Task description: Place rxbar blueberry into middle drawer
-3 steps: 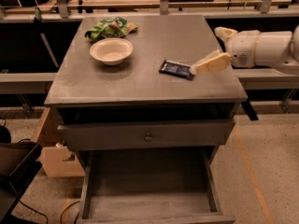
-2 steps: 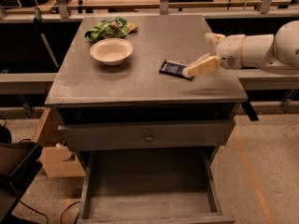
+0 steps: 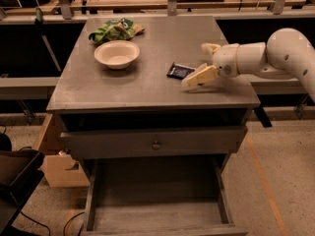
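Observation:
The rxbar blueberry (image 3: 179, 71), a small dark navy bar, lies flat on the grey cabinet top (image 3: 147, 85), right of the middle. My gripper (image 3: 195, 65) comes in from the right, just right of the bar. It is open, with the near finger (image 3: 199, 76) low beside the bar's right end and the far finger (image 3: 210, 47) behind. It holds nothing. The middle drawer (image 3: 157, 195), a wide grey box, stands pulled out below and has nothing in it.
A pale bowl (image 3: 116, 54) and a green snack bag (image 3: 114, 30) sit at the top's back left. A shut drawer front with a small round knob (image 3: 156, 144) is above the open drawer. A cardboard box (image 3: 61, 167) stands on the floor at left.
My gripper has moved a little left and down, closer to the bar. The bar has not moved.

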`<state>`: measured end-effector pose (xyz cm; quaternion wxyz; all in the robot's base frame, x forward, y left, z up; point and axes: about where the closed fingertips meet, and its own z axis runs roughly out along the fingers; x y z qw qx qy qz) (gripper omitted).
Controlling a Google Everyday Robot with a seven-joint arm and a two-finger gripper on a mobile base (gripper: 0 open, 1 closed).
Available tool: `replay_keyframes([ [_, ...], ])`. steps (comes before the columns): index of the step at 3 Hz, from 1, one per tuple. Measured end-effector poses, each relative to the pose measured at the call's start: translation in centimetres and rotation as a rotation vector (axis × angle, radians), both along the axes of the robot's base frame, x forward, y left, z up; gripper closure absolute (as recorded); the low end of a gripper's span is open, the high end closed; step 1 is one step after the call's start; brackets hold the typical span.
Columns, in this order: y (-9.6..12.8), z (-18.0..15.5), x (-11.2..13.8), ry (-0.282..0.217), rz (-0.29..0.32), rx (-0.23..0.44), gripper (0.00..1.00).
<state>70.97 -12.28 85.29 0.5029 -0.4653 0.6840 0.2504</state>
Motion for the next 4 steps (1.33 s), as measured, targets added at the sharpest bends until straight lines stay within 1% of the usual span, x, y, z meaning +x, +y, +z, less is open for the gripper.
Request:
replay_keyframes([
  [1,0.3,-1.7,-0.7,0.019,0.021,-0.024,0.00],
  [2,-0.1,-3.2,-2.1,0.037,0.031,-0.066,0.18],
  [4,-0.1,-2.4,-2.1,0.037,0.031,-0.066,0.65],
])
